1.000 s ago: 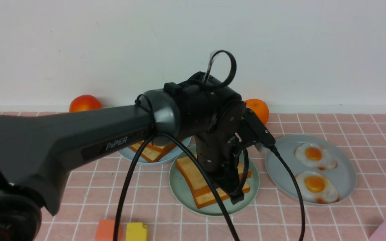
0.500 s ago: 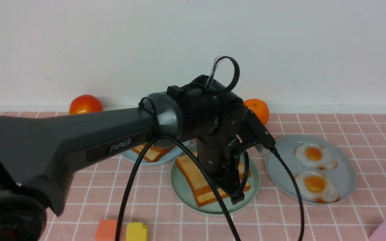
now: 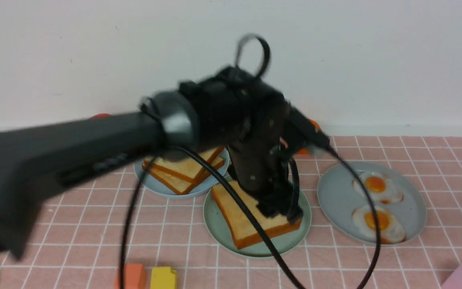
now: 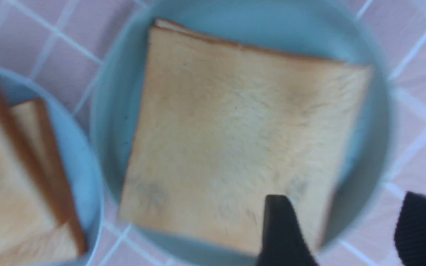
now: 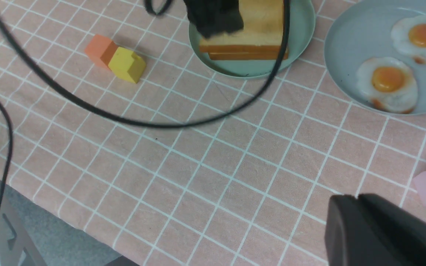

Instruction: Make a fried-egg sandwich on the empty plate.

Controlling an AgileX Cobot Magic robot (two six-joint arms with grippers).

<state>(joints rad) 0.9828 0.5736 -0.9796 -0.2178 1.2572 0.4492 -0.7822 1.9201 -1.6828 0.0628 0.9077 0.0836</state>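
A thick golden toast slice point(image 3: 241, 218) lies flat on the mint-green plate point(image 3: 255, 249) in the middle. From the right wrist view it is the top of a two-slice stack point(image 5: 261, 22); I cannot tell whether anything lies between the slices. My left gripper point(image 3: 285, 214) hangs open just above the stack's right edge, holding nothing. In its own view one finger point(image 4: 279, 229) is over the toast point(image 4: 235, 129) and the other is past the plate's rim point(image 4: 113, 111). My right gripper point(image 5: 357, 197) is shut and empty over bare cloth, away from the plates.
A grey-blue plate point(image 3: 150, 185) with more toast point(image 3: 183, 172) stands at the back left. Another grey-blue plate point(image 3: 335, 192) on the right holds two fried eggs point(image 3: 377, 186) point(image 3: 377, 224). Orange point(image 3: 130, 277), yellow point(image 3: 163, 277) and pink point(image 3: 461, 277) blocks lie near the front edge. Black cables hang from the left arm.
My left gripper has opened and let go of the top toast slice, which now lies flat on the stack. The left arm has risen; it shows blurred.
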